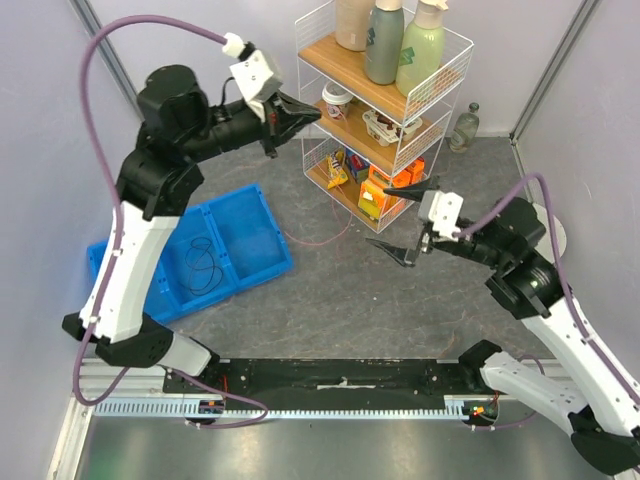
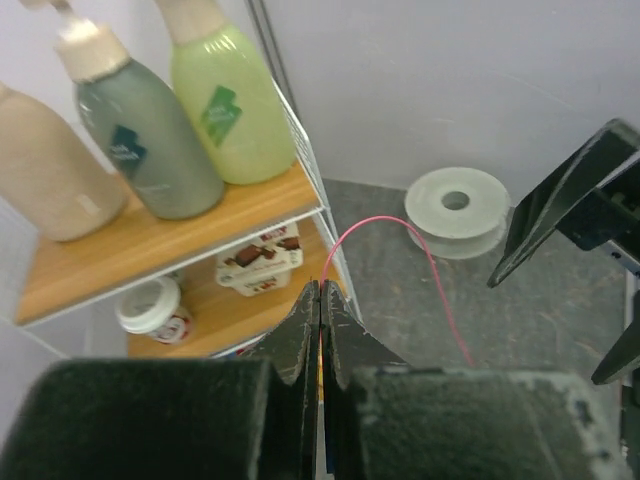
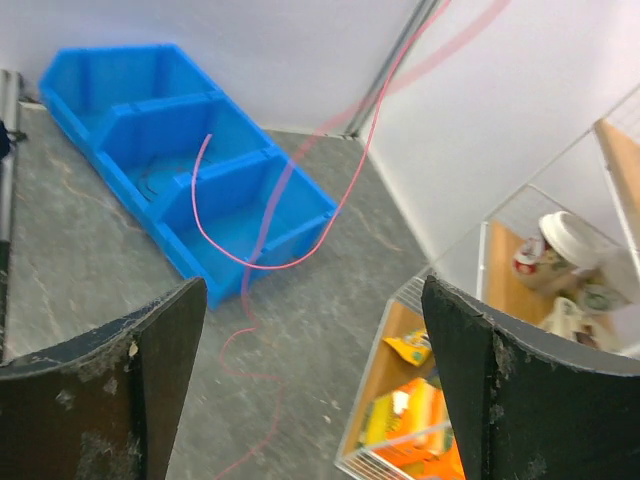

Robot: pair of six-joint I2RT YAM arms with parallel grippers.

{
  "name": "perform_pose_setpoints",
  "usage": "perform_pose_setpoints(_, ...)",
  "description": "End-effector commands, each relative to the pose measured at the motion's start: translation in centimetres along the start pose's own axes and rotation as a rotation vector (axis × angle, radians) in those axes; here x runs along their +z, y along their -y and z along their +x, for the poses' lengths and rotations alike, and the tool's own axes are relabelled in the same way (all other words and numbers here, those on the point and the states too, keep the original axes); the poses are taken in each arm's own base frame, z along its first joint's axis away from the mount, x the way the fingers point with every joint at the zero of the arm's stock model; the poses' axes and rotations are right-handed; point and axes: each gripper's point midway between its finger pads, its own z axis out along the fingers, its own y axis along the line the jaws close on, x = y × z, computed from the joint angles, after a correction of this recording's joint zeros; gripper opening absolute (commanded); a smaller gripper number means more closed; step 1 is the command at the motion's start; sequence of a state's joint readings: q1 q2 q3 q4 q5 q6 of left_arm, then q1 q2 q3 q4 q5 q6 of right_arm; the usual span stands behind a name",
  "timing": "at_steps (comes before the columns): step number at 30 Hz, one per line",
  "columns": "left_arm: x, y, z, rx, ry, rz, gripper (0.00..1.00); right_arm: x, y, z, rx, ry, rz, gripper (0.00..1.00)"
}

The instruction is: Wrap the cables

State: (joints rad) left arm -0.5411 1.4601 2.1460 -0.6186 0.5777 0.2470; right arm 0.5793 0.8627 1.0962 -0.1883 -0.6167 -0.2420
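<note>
A thin pink cable (image 2: pixel 375 219) comes out of my left gripper's tips, arcs up and runs down toward the floor. My left gripper (image 2: pixel 321 287) is shut on it, held high beside the wire shelf (image 1: pixel 385 110); in the top view the gripper (image 1: pixel 314 112) points at the middle shelf. The cable (image 3: pixel 262 264) hangs in a loop in front of the blue bin and trails on the floor (image 1: pixel 320 243). My right gripper (image 1: pixel 396 222) is open and empty, at mid height beside the shelf; in its wrist view it (image 3: pixel 312 290) faces the hanging cable. A white spool (image 2: pixel 456 211) lies on the floor.
A blue divided bin (image 1: pixel 205 250) on the left floor holds a black cable (image 1: pixel 200 262); it also shows in the right wrist view (image 3: pixel 150 130). The shelf carries bottles (image 2: pixel 150 140), cups and snack packs. Grey walls close in both sides.
</note>
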Motion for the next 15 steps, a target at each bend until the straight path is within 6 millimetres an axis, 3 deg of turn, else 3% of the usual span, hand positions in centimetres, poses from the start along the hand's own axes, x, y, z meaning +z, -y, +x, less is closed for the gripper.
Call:
perform_pose_setpoints(1,1.9,1.5,2.1,-0.17,-0.031,0.073,0.02,-2.3,0.0,1.3,-0.261,-0.065,0.029,0.96)
perform_pose_setpoints(4,2.8,2.5,4.4,-0.237,-0.079,0.104,0.02,-3.1,-1.1,1.9,-0.412,-0.074,-0.029,0.93)
perform_pose_setpoints(7,3.6,3.0,6.0,-0.294,-0.117,0.116,0.02,-3.4,-2.9,3.7,-0.535,-0.108,-0.155,0.9)
perform_pose_setpoints(15,5.3,4.2,10.0,-0.467,-0.22,0.154,0.02,-1.9,-7.4,7.5,-0.702,-0.124,-0.419,0.82)
